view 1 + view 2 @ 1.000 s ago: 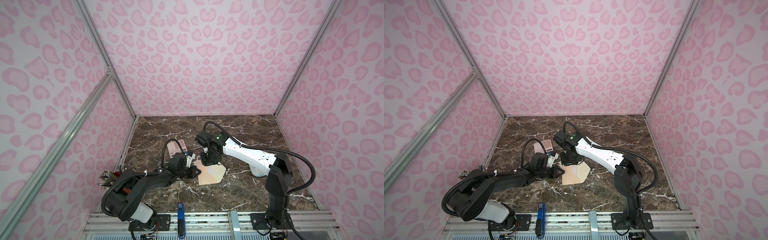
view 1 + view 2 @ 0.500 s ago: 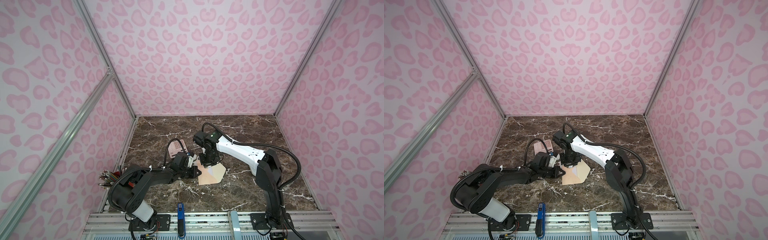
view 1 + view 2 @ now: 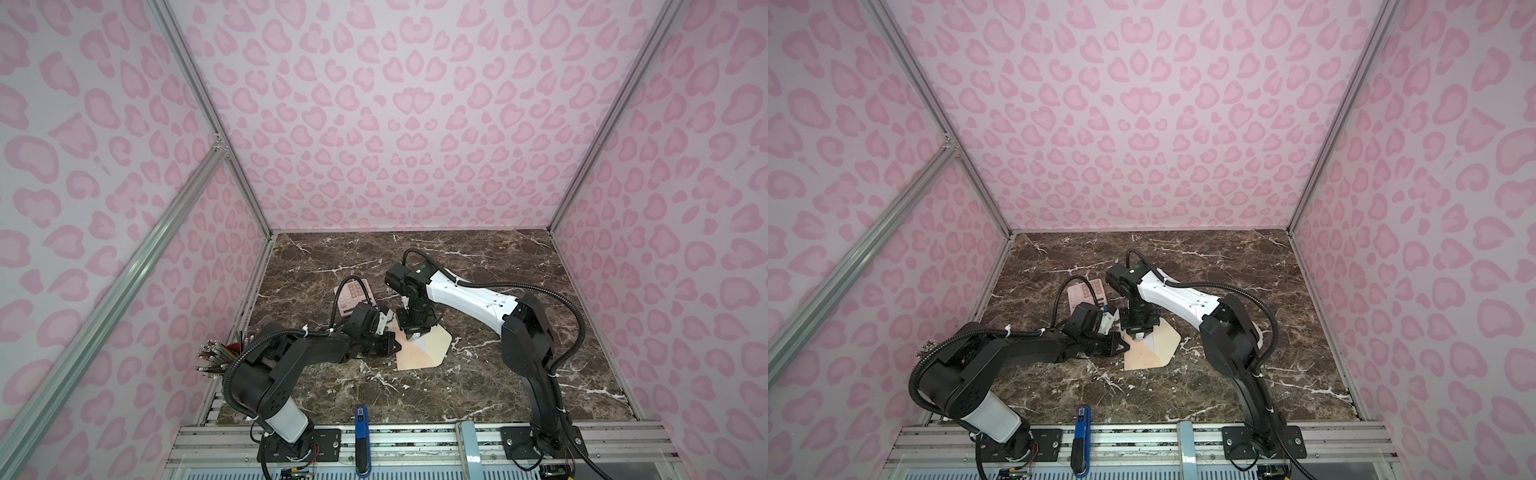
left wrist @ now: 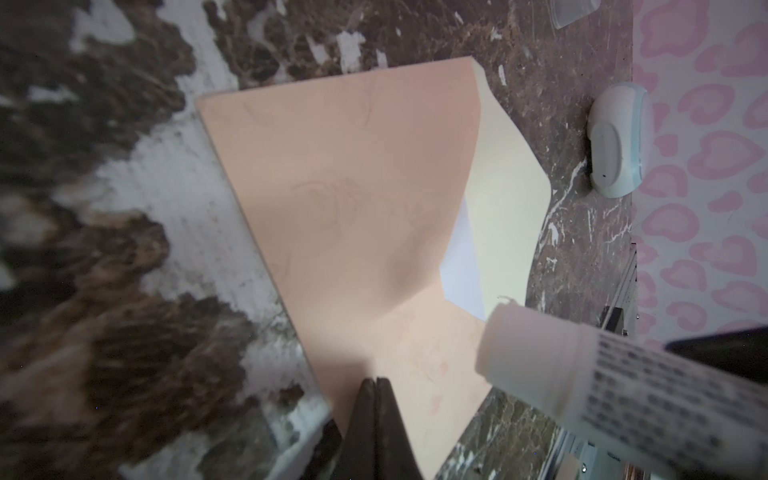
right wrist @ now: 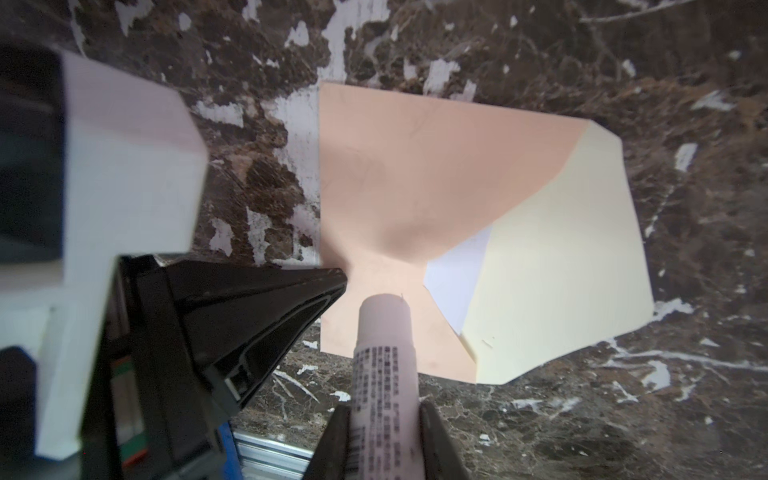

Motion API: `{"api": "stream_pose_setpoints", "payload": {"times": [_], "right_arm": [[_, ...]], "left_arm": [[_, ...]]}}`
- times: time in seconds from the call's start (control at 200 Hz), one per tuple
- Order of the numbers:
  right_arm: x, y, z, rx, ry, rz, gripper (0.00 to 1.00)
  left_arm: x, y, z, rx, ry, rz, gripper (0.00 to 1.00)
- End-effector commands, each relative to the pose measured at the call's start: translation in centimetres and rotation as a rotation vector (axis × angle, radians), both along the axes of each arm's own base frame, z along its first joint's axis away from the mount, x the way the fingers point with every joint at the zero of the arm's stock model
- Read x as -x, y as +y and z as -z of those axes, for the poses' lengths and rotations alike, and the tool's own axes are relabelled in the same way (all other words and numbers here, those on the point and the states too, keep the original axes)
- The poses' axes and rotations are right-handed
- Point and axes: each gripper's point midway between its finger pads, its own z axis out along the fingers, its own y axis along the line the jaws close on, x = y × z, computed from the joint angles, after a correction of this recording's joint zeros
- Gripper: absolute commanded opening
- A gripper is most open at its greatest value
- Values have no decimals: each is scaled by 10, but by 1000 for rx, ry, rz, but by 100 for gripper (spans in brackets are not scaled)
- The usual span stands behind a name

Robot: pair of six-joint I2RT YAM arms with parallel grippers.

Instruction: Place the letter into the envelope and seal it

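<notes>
Two grippers: left jaws shut on top of the envelope (image 4: 353, 199), right jaws around a glue stick (image 5: 384, 365), print unreadable

blocked: calculator (image 3: 353, 299) back-left of envelope (image 3: 415, 357) | free: marble tabletop (image 3: 478, 374) right, seemingly open

Both top views looked from high above the front edge of the tabletop (image 3: 457, 395) toward the back wall. They were far off and almost identically framed, each taking in the whole tabletop and both arms. Left wrist view sat very close over the envelope (image 4: 332, 187), looking past the left gripper (image 4: 376, 380) toward the tabletop's right edge. Right wrist view looked almost straight down along the glue stick (image 5: 384, 340) in the right gripper (image 5: 384, 409), also close. Both wrist views shared the envelope and glue stick.
</notes>
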Motion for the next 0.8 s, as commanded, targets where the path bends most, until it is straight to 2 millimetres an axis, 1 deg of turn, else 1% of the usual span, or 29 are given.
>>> {"api": "stream_pose_setpoints", "payload": {"times": [0.0,0.125,0.285,0.795], "right_arm": [[1,-1,5,10,26,-4,0],[0,-1,9,10,38,-4,0],[1,-2,11,19,48,-5,0],[1,-7,22,57,81,-13,0]], "left_arm": [[3,3,7,-27,29,8,3],[4,1,9,-24,43,17,4],[6,4,13,-37,57,15,4],[10,6,16,-50,72,29,4]]}}
